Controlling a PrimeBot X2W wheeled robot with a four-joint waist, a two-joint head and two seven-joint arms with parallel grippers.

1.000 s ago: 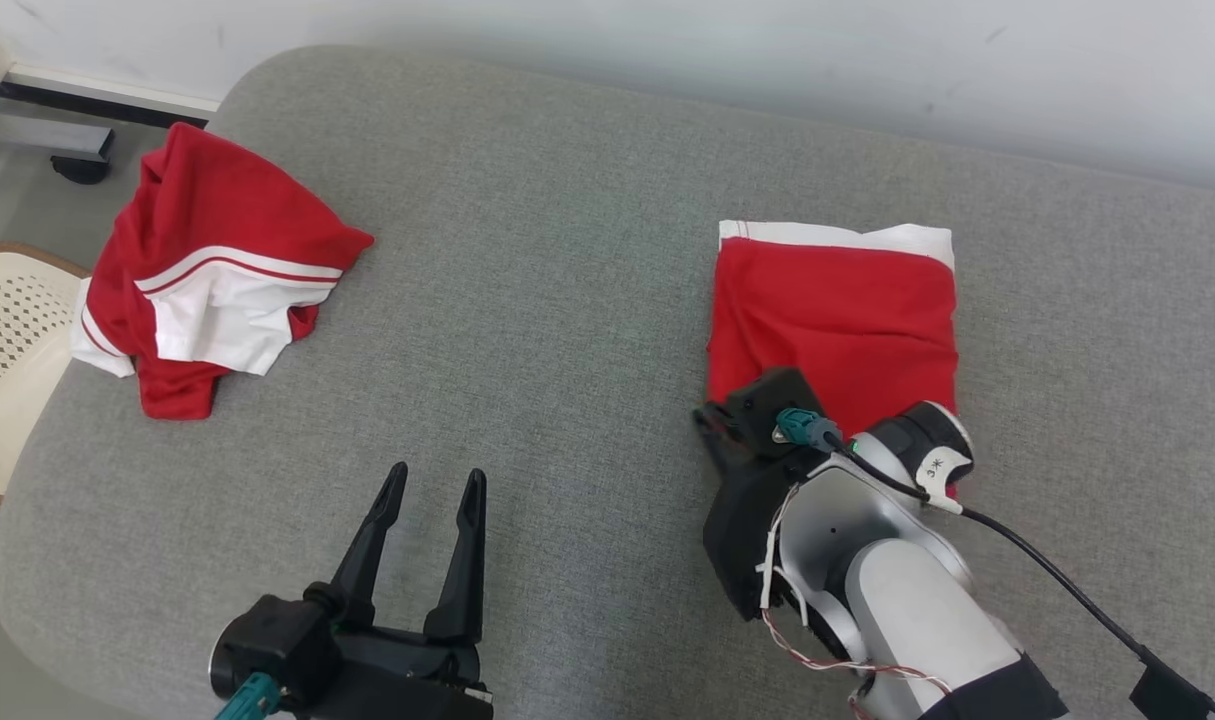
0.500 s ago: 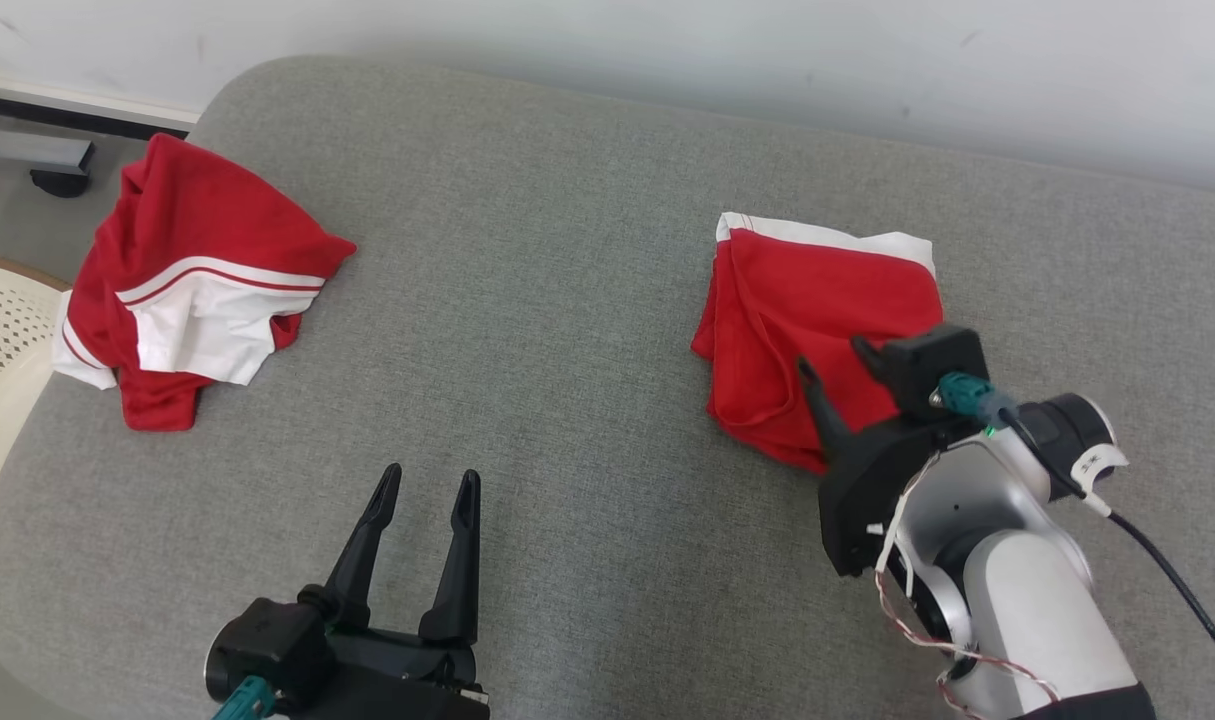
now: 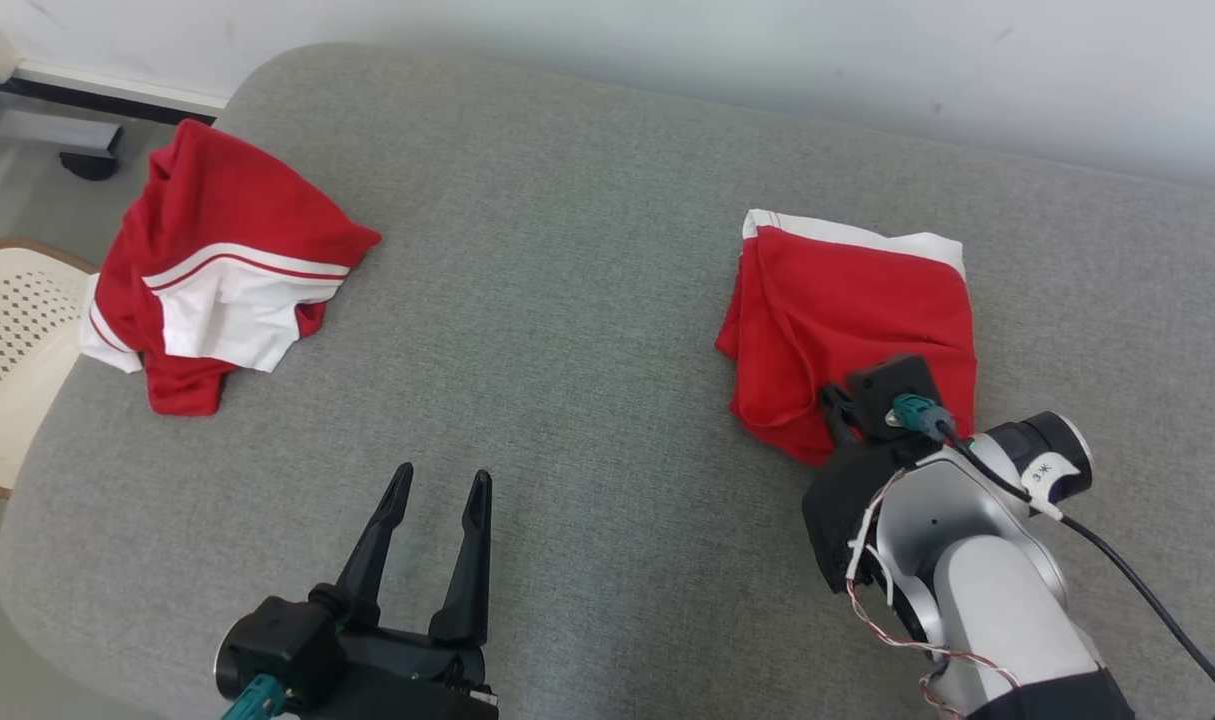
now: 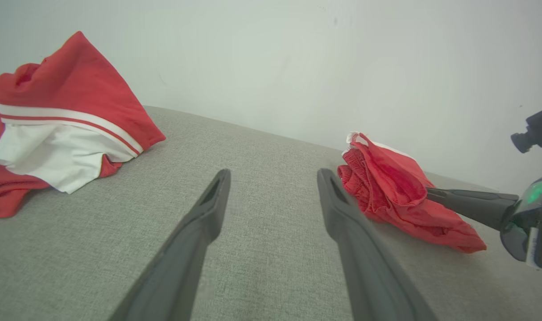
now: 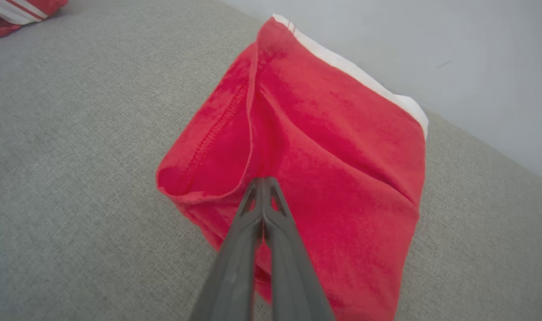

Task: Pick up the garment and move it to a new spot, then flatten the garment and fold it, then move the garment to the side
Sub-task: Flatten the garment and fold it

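Right gripper (image 5: 262, 180), fingers together, rests at the folded red garment's (image 5: 333, 133) near edge, cloth running ahead toward the wall (image 3: 667, 40); spread left gripper (image 3: 440, 475) well apart.

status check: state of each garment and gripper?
folded garment: folded, near edge rumpled and bunched
red-and-white garment: crumpled heap, apart from both grippers
left gripper: jaws open, empty
right gripper: jaws shut, tips at the folded garment's near fold; pinch on cloth unclear
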